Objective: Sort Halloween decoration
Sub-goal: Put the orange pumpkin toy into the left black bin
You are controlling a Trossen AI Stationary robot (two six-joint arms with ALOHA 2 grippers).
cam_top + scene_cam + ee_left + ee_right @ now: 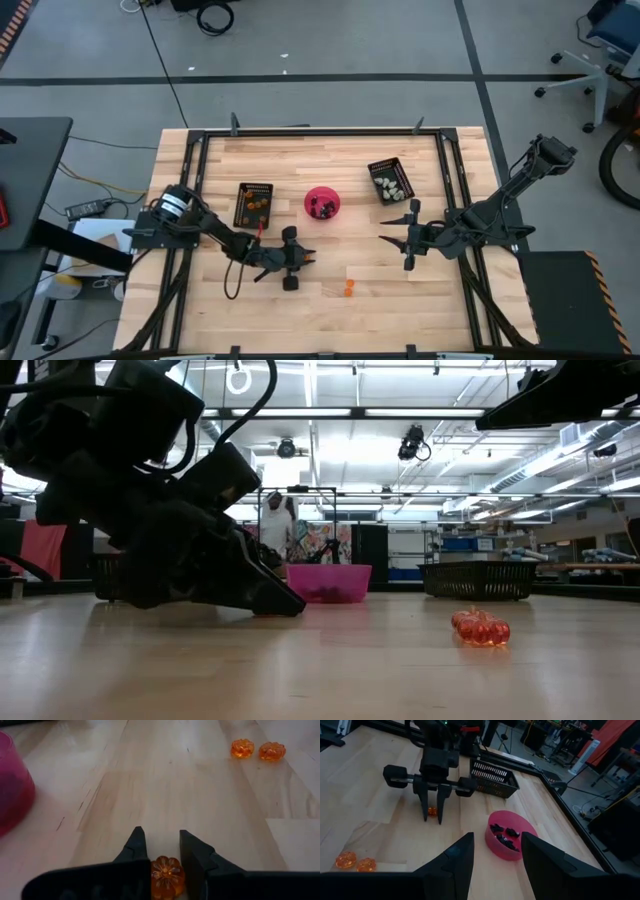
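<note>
The decoration pieces are tiny trinkets. Two orange pumpkins (348, 288) (257, 750) (482, 628) lie loose on the table, toward its near edge. More orange ones fill the left black tray (254, 203), whitish ones the right black tray (390, 180), and black ones the pink bowl (322, 203) (510, 839). My left gripper (298, 258) (165, 851) is low over the table, near-left of the bowl, shut on one orange pumpkin. My right gripper (402, 238) (496, 851) hangs open above the table, right of the bowl. My left gripper has an orange pumpkin (167, 876) (432, 811) pinched between its two fingers, which touch it on opposite sides. The fingers (425, 805) come from above, slanting down, with their tips at the table top (292, 606). Whether the pumpkin is lifted off the wood I cannot tell.
A black metal frame (320, 133) borders the wooden table top. Bare wood lies between the two grippers and around the loose pumpkins. Beyond the table the low view shows a workshop room with a person (272, 525) standing far behind the bowl.
</note>
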